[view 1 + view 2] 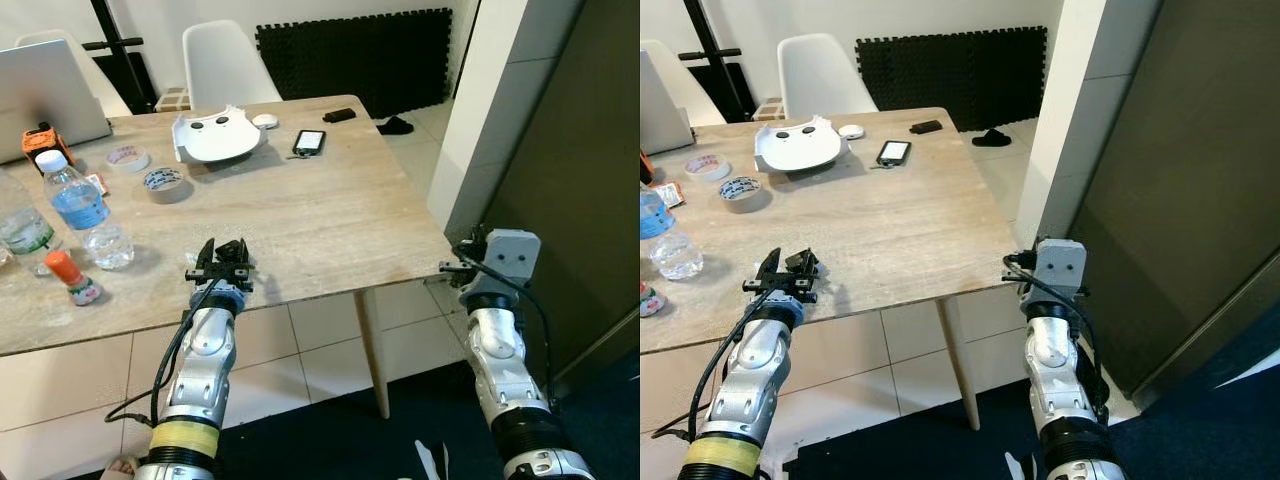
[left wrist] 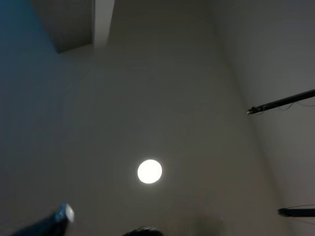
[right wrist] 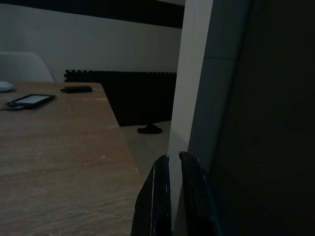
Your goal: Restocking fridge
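Table [image 1: 300,230]: two water bottles [image 1: 88,212], two tape rolls [image 1: 165,184], one phone [image 1: 309,142].

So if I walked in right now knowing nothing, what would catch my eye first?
Probably the two silver arms raised at the near edge of the wooden table, the left tool over its edge and the right tool beside its corner, facing a dark door. Next, the water bottles at the table's left and the white device further back.

Your left gripper [image 1: 221,250] points forward at twelve o'clock, forearm raised. Your right gripper [image 3: 173,196] reaches forward at three o'clock, fingers [image 3: 158,196] nearly together.
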